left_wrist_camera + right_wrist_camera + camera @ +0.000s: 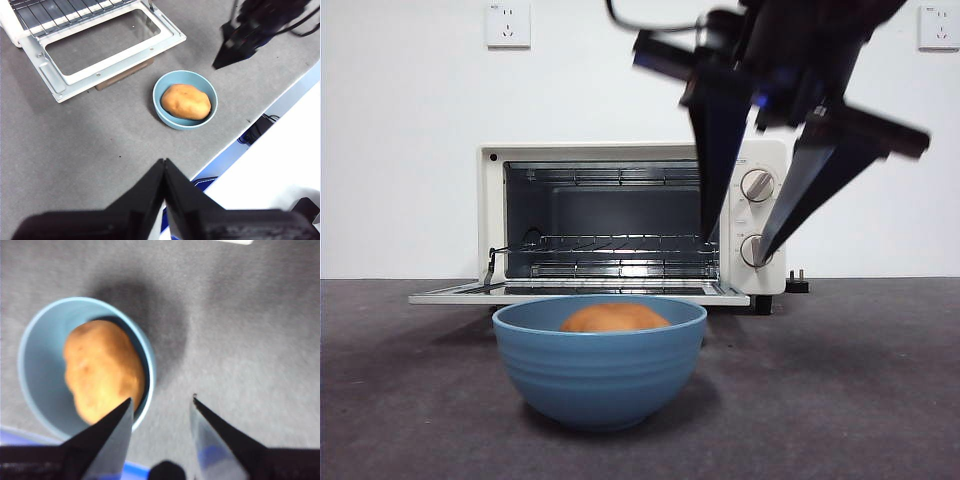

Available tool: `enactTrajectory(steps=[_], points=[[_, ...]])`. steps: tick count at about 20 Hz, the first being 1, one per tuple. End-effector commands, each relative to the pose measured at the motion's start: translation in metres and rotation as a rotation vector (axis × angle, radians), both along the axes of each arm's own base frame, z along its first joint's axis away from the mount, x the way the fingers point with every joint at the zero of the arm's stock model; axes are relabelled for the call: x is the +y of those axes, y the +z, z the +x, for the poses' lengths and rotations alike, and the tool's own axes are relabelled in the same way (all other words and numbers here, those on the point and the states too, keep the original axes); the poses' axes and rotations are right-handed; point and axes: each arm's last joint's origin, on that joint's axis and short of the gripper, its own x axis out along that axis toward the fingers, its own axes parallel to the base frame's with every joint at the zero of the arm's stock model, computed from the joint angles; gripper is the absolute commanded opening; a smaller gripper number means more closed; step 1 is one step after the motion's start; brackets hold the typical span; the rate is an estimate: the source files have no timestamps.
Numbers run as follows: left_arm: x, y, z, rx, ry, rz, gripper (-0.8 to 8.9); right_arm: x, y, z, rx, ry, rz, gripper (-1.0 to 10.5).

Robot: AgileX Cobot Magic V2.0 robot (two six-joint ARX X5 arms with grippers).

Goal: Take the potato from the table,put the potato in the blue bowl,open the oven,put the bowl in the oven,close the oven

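we see the potato (615,318) in the blue bowl (600,370) on the counter (860,400), oven (620,215) door down, so next our right gripper (161,412), fingers apart above, must grasp the rim; left gripper (164,172) waits, fingers together.

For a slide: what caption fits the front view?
Potato in blue bowl before open oven; right gripper open above.

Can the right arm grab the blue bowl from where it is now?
Probably yes. The right end effector hangs open just above the blue bowl, beside its rim, with nothing between them. The potato lies inside the bowl, leaving the rim free.
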Motion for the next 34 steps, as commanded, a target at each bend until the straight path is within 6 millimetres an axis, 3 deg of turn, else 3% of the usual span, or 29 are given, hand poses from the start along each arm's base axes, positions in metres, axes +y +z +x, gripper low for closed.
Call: enactTrajectory(steps=[1,6,17,18,19,24,28,34], points=[[0.000,0.000,0.000,-0.002,-0.004,-0.003,-0.06,0.006,-0.017,0.006,0.026,0.022,-0.015,1.9],[0.000,0.000,0.000,-0.002,-0.005,-0.002,-0.06,0.015,-0.040,0.016,0.061,-0.005,-0.042,1.9],[0.000,0.000,0.000,-0.004,-0.007,0.000,-0.06,0.022,-0.062,0.021,0.121,0.003,-0.071,1.8],[0.000,0.000,0.000,-0.004,-0.007,0.000,-0.06,0.023,-0.062,0.021,0.117,0.004,-0.066,1.4],[0.000,0.000,0.000,-0.004,-0.006,0.000,-0.06,0.024,-0.062,0.021,0.110,0.007,-0.061,0.2],[0.000,0.000,0.000,-0.004,-0.007,0.000,-0.06,0.025,-0.061,0.020,0.113,-0.013,-0.046,-0.1],[0.000,0.000,0.000,-0.006,-0.010,0.002,-0.06,0.026,-0.048,0.021,0.173,-0.097,-0.001,-0.1],[0.000,0.000,0.000,-0.006,-0.009,0.002,-0.06,0.041,0.008,0.034,0.132,-0.126,0.087,-0.1]])
